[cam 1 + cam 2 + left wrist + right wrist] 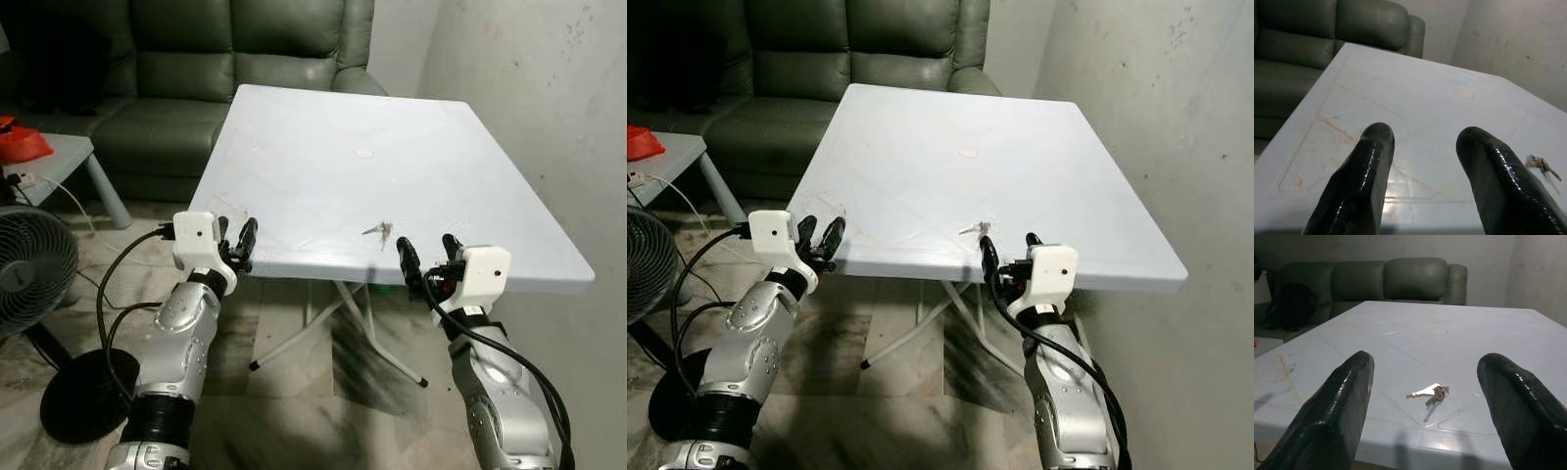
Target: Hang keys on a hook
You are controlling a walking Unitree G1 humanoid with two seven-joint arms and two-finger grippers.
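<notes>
Obs.: one pale blue folding counter (323, 157) stands before the robot, its right edge close along a grey wall (549, 88). One bunch of keys (378, 230) lies flat on the counter near the front edge, right of centre; in the right wrist view the keys (1429, 392) show as one light key fanned out beside darker ones, exact count not resolvable. One small round mark (364, 153) sits mid-counter, well beyond the keys. Faint reddish scuff lines run across the front left part of the top.

Right end effector (426, 262): raised at the front edge, just beside and slightly right of the keys, not touching them. Its two fingers are spread wide, and the right wrist view looks between them straight at the keys. Nothing lies between this end effector and the keys.

Left end effector (238, 241): at the front left corner of the counter, well apart from the keys. Two fingers (1359, 186) parted, holding nothing; the keys (1541, 165) appear off to one side in its wrist view.

Surroundings: one dark green sofa (186, 69) behind the counter. One small grey side table (69, 157) at far left carrying a red object (22, 143). One black standing fan (34, 269) on the floor at left, near the left arm's cables. Crossed white legs (333, 323) under the counter.
</notes>
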